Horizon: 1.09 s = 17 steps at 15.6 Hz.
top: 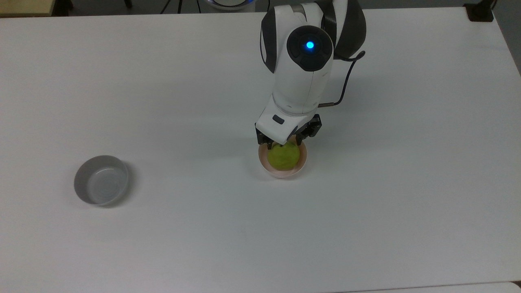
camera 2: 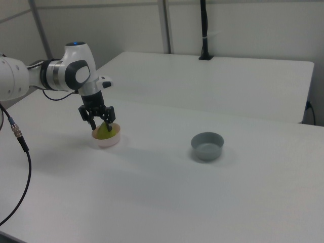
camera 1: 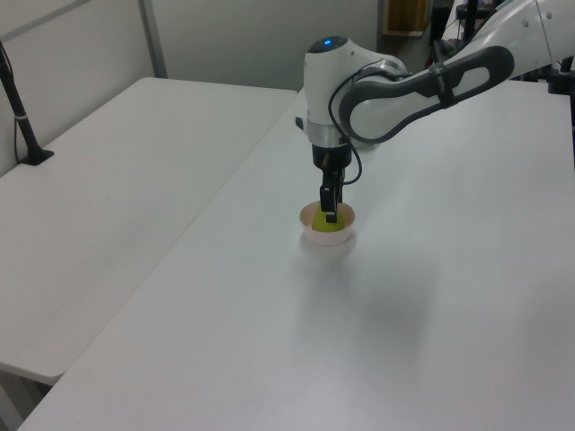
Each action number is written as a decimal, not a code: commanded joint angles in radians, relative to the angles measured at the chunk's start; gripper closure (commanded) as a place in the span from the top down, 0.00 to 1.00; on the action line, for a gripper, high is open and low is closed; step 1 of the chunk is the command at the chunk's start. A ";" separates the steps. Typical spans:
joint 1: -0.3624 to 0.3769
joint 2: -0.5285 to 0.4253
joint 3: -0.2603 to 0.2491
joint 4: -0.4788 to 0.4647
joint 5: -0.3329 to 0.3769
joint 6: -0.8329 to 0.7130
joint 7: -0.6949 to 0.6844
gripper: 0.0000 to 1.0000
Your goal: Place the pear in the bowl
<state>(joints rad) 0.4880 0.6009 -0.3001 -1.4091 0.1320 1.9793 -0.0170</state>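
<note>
Bowls: two; one pale pink bowl (top: 282, 173) just right of centre in the top view, one grey bowl (top: 101, 185) at the middle left of the top view, the two well apart
Pear: one yellow-green pear (top: 283, 157), sitting down inside the pink bowl; in the left view it shows as a yellow patch (camera 1: 326, 228) at frame centre, in the right view (camera 2: 104, 131) at the middle left
Gripper: one (top: 285, 143), hanging straight above the pink bowl; its dark fingers flank the top of the pear and are opening to let it go, clearest in the right view (camera 2: 99, 121)
Arm: one white arm (top: 303, 77) coming in from the top edge of the top view, with a blue light on its upper joint and a black cable (top: 344, 83) looping off its right side
Tables: the white table (top: 163, 81) carrying both bowls, and a second white table (camera 1: 117, 180) beside it at the left of the left view
Writing: none that can be read on either bowl or the arm
Hidden or cut off: the pear's stem end lies under the gripper in the top view; the far rim of the pink bowl is covered by the gripper there; the arm's base is cut off by the frame edges; a black post (camera 2: 203, 30) stands at the top centre of the right view, its top cut off
</note>
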 commanded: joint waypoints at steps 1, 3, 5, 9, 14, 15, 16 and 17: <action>0.006 -0.055 -0.014 0.004 0.009 -0.010 0.011 1.00; -0.012 -0.098 -0.016 0.002 0.009 -0.066 0.011 1.00; -0.051 -0.148 -0.014 0.004 0.008 -0.137 0.012 1.00; -0.190 -0.272 0.065 0.001 -0.061 -0.293 0.026 1.00; -0.400 -0.404 0.163 -0.071 -0.129 -0.359 0.012 1.00; -0.432 -0.421 0.177 -0.080 -0.132 -0.364 0.005 1.00; -0.460 -0.435 0.180 -0.088 -0.134 -0.367 -0.012 1.00; -0.477 -0.441 0.180 -0.094 -0.135 -0.367 -0.030 1.00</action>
<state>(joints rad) 0.0787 0.2259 -0.1549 -1.4306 0.0155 1.6172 -0.0180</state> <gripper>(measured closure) 0.000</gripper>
